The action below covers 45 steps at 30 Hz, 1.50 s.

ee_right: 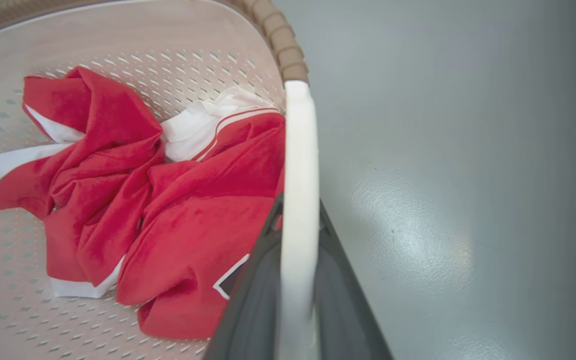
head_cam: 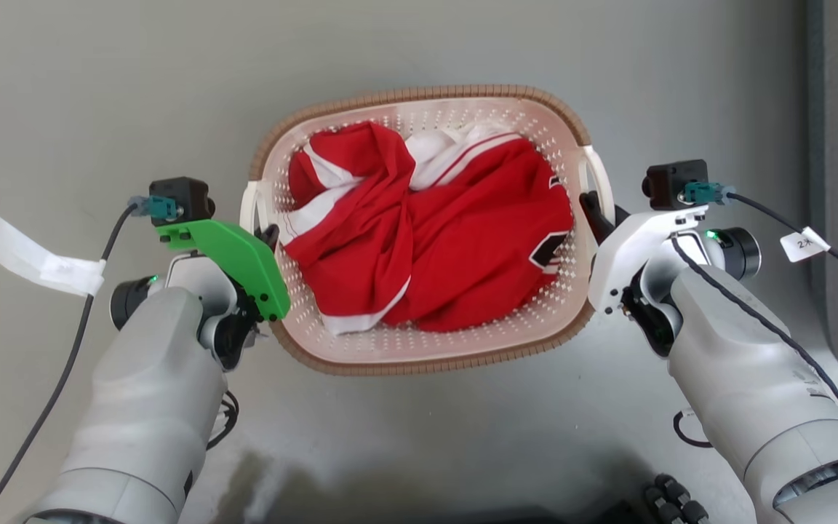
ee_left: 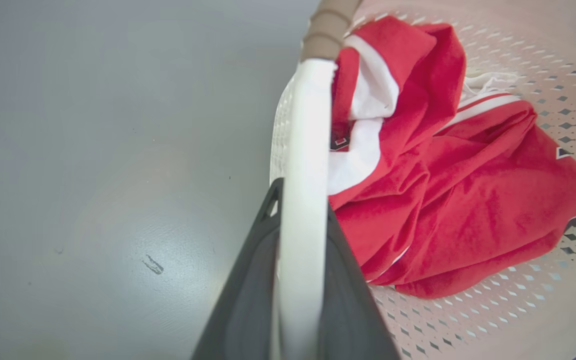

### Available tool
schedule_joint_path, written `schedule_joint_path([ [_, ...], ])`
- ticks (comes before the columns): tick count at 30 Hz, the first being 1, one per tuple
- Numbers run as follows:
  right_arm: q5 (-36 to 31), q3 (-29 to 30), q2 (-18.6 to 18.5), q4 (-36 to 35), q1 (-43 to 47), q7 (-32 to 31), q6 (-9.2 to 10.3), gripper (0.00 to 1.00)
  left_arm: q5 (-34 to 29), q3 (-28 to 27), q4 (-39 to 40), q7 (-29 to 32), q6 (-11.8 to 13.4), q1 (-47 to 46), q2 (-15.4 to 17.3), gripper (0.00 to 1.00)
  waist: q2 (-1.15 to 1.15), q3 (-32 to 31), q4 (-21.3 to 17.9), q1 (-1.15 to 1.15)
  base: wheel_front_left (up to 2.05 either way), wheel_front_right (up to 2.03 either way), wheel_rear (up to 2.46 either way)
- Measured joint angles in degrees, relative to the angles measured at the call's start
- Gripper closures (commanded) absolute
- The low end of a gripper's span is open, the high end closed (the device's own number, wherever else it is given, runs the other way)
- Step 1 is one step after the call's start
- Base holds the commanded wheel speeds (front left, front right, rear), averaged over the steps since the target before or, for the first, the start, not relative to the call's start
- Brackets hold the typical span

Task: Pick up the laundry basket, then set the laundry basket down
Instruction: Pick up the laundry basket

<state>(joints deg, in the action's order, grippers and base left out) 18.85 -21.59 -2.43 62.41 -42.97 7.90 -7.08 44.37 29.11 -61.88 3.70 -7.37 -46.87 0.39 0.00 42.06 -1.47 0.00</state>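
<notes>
- The laundry basket [head_cam: 419, 94] sat straight in front of the robot, between its two arms, over a plain grey floor [head_cam: 99, 87]. From where I stood I could not tell whether its base was touching the floor or hanging just above it.
- A crumpled red and white garment [head_cam: 455, 247] lay loose inside, covering most of the perforated bottom.
- The left gripper [ee_left: 302, 200] was pinching the basket's white left handle [ee_left: 308, 125], one dark finger on the outside and one on the inside, both pressed against the plastic.
- The right gripper [ee_right: 299, 210] had the white right handle [ee_right: 298, 150] nipped the same way, its fingers flat against either face of the strip.
- Both handles stood up from the brown woven-look rim, with the rim running on beyond each grip.
- A green bracket [head_cam: 233, 262] on the left wrist overlapped the basket's near-left corner in the head view.
</notes>
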Motion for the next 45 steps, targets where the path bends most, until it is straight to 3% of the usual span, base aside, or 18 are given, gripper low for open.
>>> schedule_joint_path([
  [21,4.7,-1.6,0.7,6.4,1.7,-6.6,-0.66,1.0,5.4,1.7,-1.5,7.3,0.0,4.5,-0.5,1.0,0.0,-14.4,0.1,-0.01,0.0,0.0,0.0],
  [45,16.3,-8.6,0.3,1.5,8.6,-15.9,-0.62,1.0,9.5,2.3,-3.8,13.1,0.0,8.4,0.6,1.0,0.0,-29.0,0.1,-0.01,0.0,0.0,0.0],
])
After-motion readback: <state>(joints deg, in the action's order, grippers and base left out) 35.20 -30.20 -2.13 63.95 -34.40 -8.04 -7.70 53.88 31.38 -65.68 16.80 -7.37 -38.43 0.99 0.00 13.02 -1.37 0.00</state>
